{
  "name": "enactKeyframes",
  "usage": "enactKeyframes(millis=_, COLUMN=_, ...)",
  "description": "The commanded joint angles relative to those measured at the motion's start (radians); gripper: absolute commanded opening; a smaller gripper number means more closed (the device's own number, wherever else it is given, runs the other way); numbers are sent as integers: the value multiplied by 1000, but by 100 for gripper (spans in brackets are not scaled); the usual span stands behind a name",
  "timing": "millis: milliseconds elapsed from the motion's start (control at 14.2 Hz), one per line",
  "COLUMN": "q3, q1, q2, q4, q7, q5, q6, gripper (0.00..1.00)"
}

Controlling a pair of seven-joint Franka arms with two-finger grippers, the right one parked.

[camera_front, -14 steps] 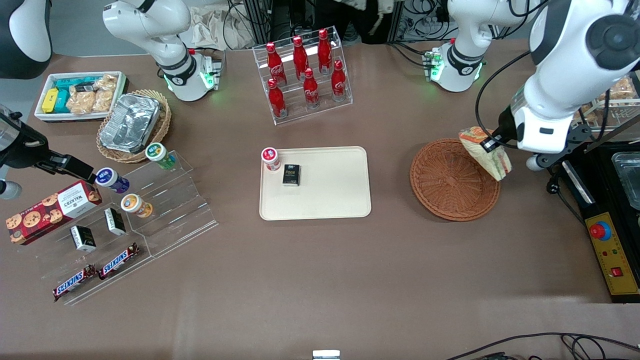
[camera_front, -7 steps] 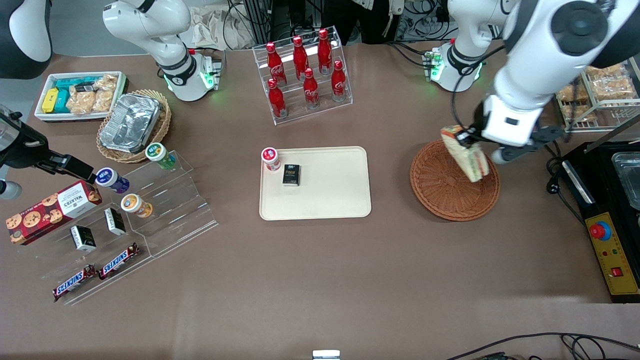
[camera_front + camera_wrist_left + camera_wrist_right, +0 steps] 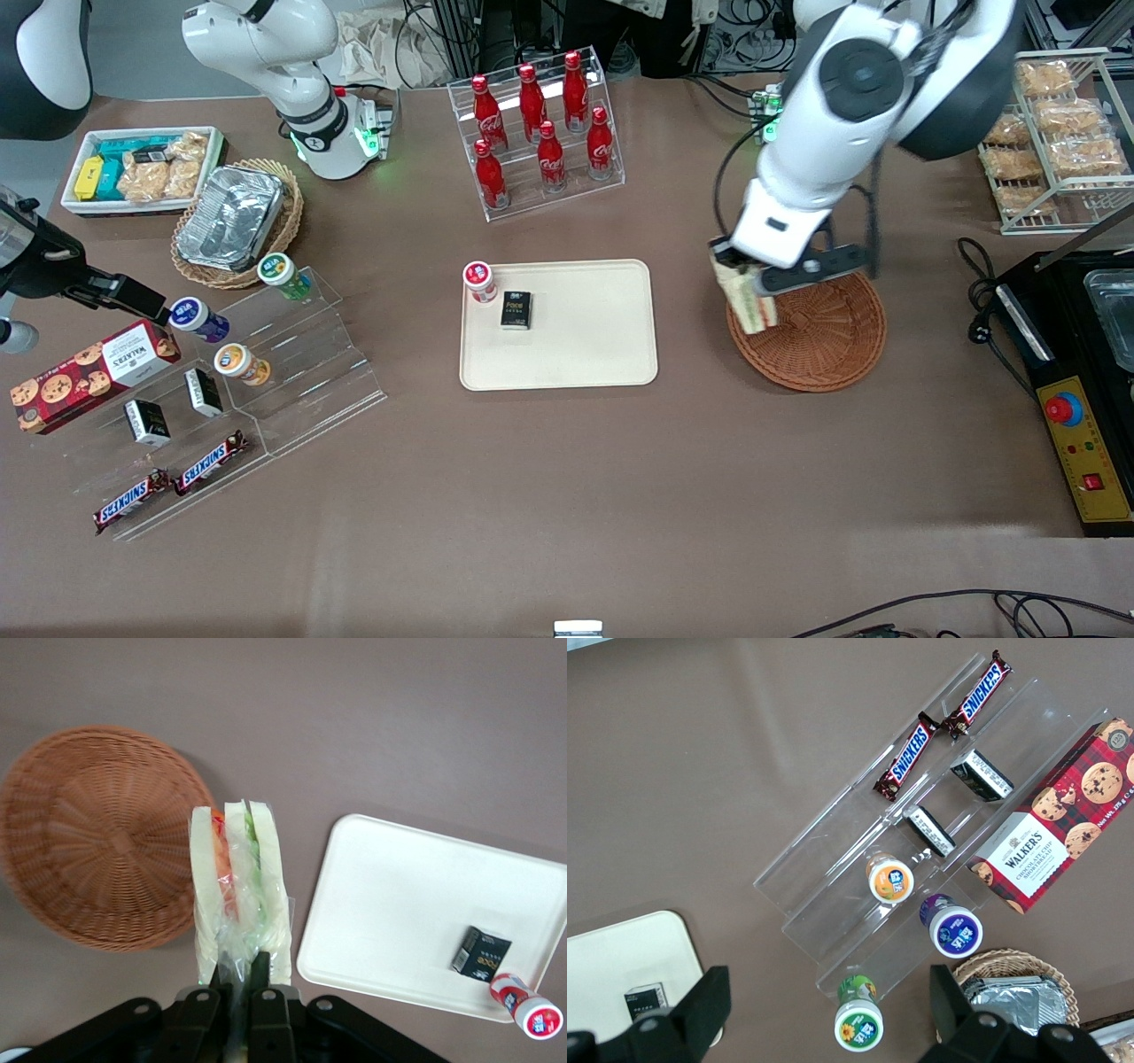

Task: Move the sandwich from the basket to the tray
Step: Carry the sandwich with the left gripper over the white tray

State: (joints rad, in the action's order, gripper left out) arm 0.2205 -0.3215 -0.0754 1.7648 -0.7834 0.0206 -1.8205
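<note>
The sandwich, a plastic-wrapped white-bread wedge with red, orange and green layers, hangs in the air with my gripper shut on its wrapped end. It is above the rim of the reddish-brown wicker basket, on the side nearest the tray. The basket is bare inside. The beige tray lies flat on the table a short way toward the parked arm's end. In the left wrist view the sandwich sticks out from my gripper, between the basket and the tray.
A small black box and a red-capped jar occupy the tray's end nearest the parked arm. A cola bottle rack stands farther from the camera. A black appliance with a control box and a wire rack sit at the working arm's end.
My gripper has carried the sandwich from the basket's edge nearest the working arm's end across the basket to its tray-side rim. The arm swung with it.
</note>
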Motion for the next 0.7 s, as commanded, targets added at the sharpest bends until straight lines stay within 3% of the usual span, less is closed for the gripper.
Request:
enactKeyframes(millis=0, q3=-4, q1=-57, q2=-58, q4=-18, q7=-11, q5=5, q6=-63, gripper=0)
enactKeyframes(millis=632, q3=-3, q1=-188, q2=-276, q4=-10, q7=-8, q5=7, q6=-299, gripper=0)
